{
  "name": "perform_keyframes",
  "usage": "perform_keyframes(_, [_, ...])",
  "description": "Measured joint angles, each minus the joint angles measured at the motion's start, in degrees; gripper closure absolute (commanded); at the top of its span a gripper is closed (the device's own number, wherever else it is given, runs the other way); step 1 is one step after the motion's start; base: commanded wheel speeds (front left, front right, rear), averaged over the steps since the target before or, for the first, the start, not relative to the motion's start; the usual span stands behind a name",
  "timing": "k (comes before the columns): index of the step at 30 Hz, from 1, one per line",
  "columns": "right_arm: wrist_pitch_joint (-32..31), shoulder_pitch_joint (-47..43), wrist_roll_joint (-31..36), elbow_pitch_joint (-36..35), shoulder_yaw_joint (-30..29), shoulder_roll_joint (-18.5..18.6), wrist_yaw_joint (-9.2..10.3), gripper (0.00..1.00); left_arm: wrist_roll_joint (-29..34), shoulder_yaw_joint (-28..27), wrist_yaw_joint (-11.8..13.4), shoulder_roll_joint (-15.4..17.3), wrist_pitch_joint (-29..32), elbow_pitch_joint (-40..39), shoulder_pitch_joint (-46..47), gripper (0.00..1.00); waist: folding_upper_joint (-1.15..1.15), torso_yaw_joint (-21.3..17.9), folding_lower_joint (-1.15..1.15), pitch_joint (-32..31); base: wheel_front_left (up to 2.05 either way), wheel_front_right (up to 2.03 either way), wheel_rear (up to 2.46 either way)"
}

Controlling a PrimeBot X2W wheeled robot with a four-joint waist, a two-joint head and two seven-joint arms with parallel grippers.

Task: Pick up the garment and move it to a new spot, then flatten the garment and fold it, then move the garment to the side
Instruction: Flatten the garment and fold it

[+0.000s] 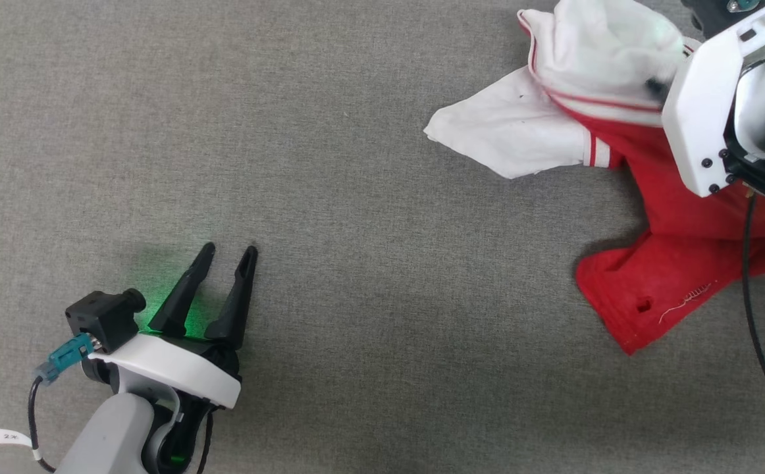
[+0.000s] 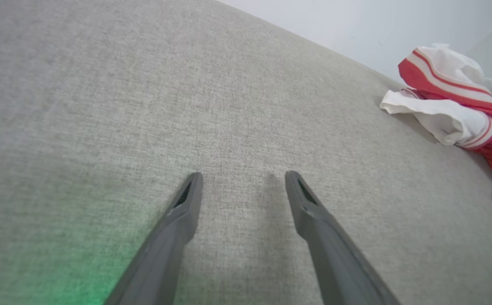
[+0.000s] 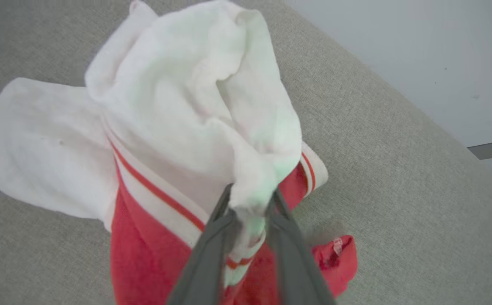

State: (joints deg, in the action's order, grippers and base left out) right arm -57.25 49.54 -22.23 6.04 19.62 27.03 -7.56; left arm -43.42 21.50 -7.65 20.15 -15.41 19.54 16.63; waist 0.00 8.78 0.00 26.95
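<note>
At far right of the grey surface (image 1: 356, 197), my right gripper (image 3: 251, 195) is clamped on a white fold of the garment (image 1: 652, 164), which lies crumpled. My left gripper (image 1: 229, 250) sits well apart, fingers spread wide.

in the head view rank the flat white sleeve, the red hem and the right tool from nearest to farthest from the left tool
1. The flat white sleeve, up and right of the left tool, lying on the grey surface.
2. The red hem, at the lower right end of the garment.
3. The right tool, far upper right, shut on the bunched white part.
</note>
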Motion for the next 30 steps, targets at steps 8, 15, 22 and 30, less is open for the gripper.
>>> perform_keyframes(8, [5.38,-2.44,1.02,-2.76,-8.89,-2.2,0.0,1.0,0.12,-1.13,0.04,0.48,0.03,0.65,-0.56,0.0,0.0,-1.67,0.0,-1.38,0.0,0.0,0.0])
perform_keyframes(15, [9.48,-15.73,3.75,-10.1,-29.24,-5.7,0.0,1.0,0.88,-1.89,0.09,1.48,0.23,0.19,-1.55,0.0,0.0,-4.51,0.0,-2.96,0.0,0.0,0.0])
perform_keyframes(22, [14.94,-29.05,8.01,-12.81,-46.47,-9.44,0.01,1.0,1.26,-2.13,0.09,3.11,0.26,-0.86,-1.53,0.0,0.0,-6.04,0.0,-2.36,0.0,0.0,0.0])
perform_keyframes(30, [24.65,-30.87,12.01,-4.69,-51.16,-14.57,0.03,0.0,1.65,-0.96,0.09,6.7,0.27,-2.35,-0.68,0.0,0.0,-7.72,0.0,-1.87,0.0,0.0,0.0])
